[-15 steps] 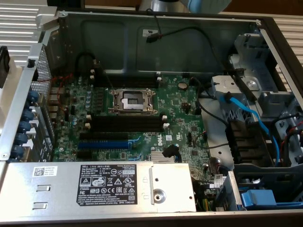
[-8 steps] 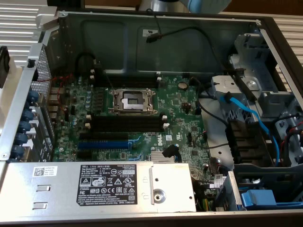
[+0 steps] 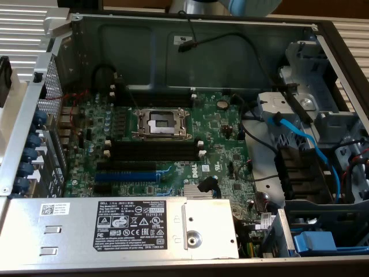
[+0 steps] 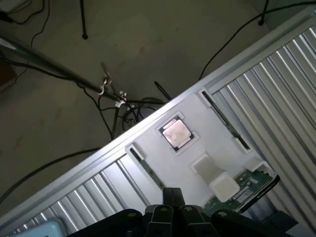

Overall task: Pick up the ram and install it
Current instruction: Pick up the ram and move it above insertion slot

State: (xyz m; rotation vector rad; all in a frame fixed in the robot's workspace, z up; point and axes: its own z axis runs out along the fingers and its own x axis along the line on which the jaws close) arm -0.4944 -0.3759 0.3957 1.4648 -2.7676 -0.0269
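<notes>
Exterior view: an open computer case (image 3: 190,52) lies flat, with the green motherboard (image 3: 219,138) on its floor. At the board's centre sits the CPU socket (image 3: 161,123). The long black slots (image 3: 153,151) just below the socket stand empty, and a blue slot (image 3: 125,175) runs below them. A grey power unit (image 3: 75,228) with a black label fills the near edge, and blue cables (image 3: 300,138) cross the drive bay on the exterior view's right. Only a sliver of the arm (image 3: 245,6) shows at the top edge.

Wrist view: the gripper (image 4: 172,196) hangs over a white tray (image 4: 197,118) that rests on a ribbed metal table (image 4: 276,89), away from the case. Its dark fingertips are pressed close together with nothing between them. A square chip (image 4: 176,133) sits in the tray's middle. The ram (image 4: 219,114) appears as a long dark strip seen edge-on in a groove beside the chip. A second such strip (image 4: 144,167) lies on the chip's other side. A green board (image 4: 244,190) lies at the tray's corner, nearest the gripper.
</notes>
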